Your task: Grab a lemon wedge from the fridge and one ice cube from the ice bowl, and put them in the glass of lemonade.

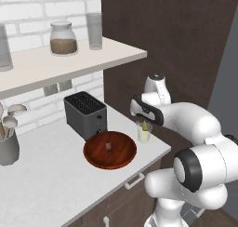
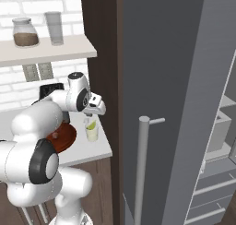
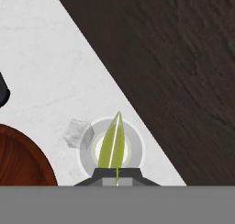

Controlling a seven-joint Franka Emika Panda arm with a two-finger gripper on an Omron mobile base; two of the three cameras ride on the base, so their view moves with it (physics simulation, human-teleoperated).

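The glass of lemonade (image 1: 144, 135) stands on the white counter's right end, right of the ice bowl (image 1: 95, 160). A yellow-green lemon wedge (image 1: 145, 126) stands upright in the glass, its tip above the rim. My gripper (image 2: 89, 118) hangs straight over the glass, jaws shut. In the hand view the lemon wedge (image 3: 112, 145) rises from the glass (image 3: 136, 150) right at my gripper (image 3: 117, 178); whether they touch is unclear. One ice cube (image 1: 109, 146) lies in the bowl. A pale cube (image 3: 75, 132) sits up at the glass's rim. The grey fridge (image 2: 175, 95) stands at the right.
A dark toaster (image 1: 86, 113) stands behind the bowl, and a grey utensil holder (image 1: 8, 147) at the far left. On the shelf above are a lidded jar (image 1: 63, 37) and a tall greyish glass (image 1: 94, 30). A dark brown cabinet wall (image 1: 176, 40) rises beside the counter.
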